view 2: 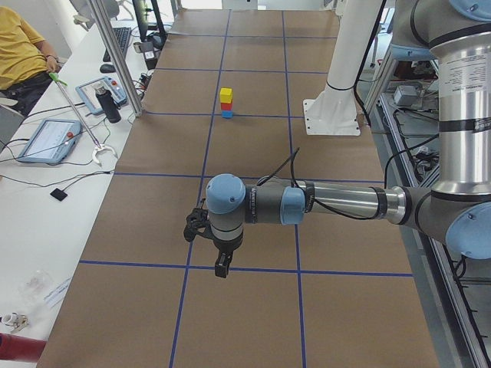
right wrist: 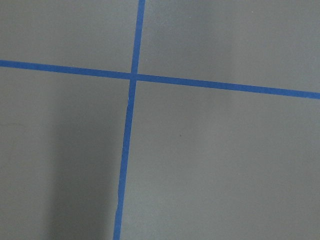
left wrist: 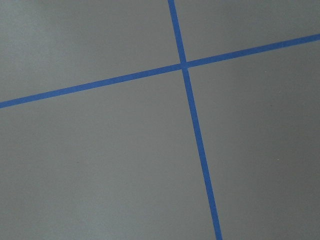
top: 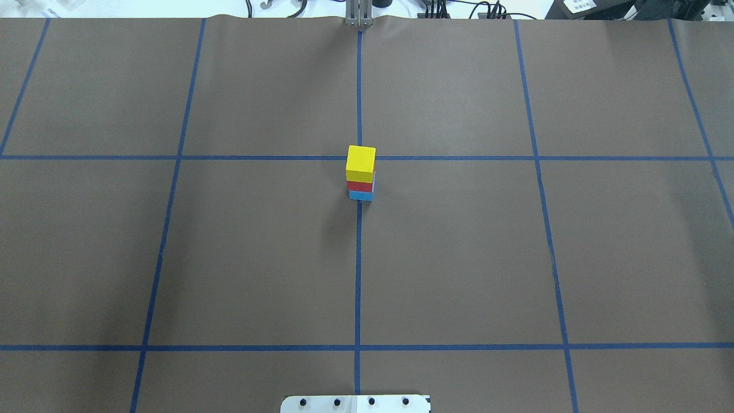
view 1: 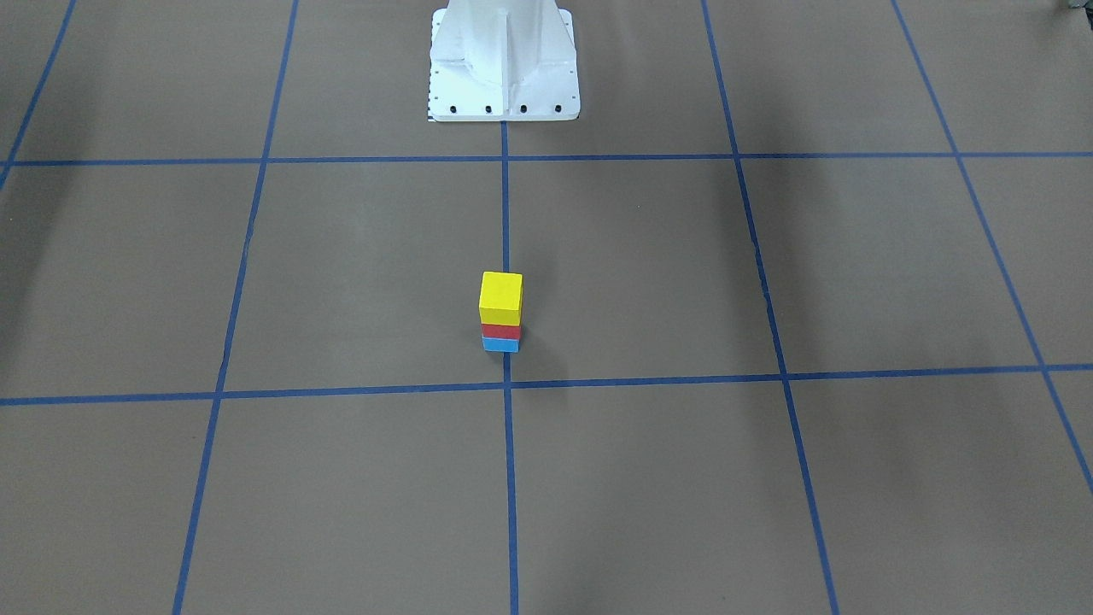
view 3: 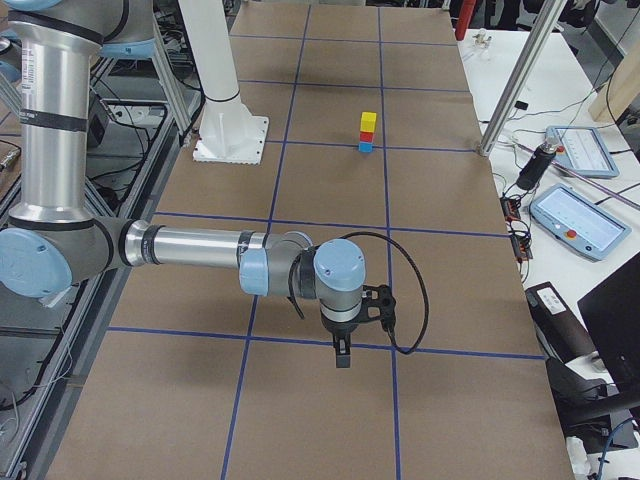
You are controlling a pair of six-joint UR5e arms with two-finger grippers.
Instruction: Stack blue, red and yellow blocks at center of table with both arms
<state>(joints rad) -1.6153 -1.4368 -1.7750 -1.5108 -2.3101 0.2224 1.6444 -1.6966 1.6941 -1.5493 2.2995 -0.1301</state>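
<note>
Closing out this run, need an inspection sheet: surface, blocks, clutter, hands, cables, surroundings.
Surface: brown table cover with blue tape grid.
Job's things: yellow block on red block on blue block, one upright stack on the centre line.
Clutter: nothing seen.
Hands: left hand and right hand far from the stack, pointing down; open or shut cannot tell.
Cables: black cable looped at each wrist.
Surroundings: seated person and teach pendants beside the table.

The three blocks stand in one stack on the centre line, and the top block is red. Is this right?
Not quite. The top block is yellow; red sits in the middle, over blue. The overhead view shows it. The rest is right.
</note>
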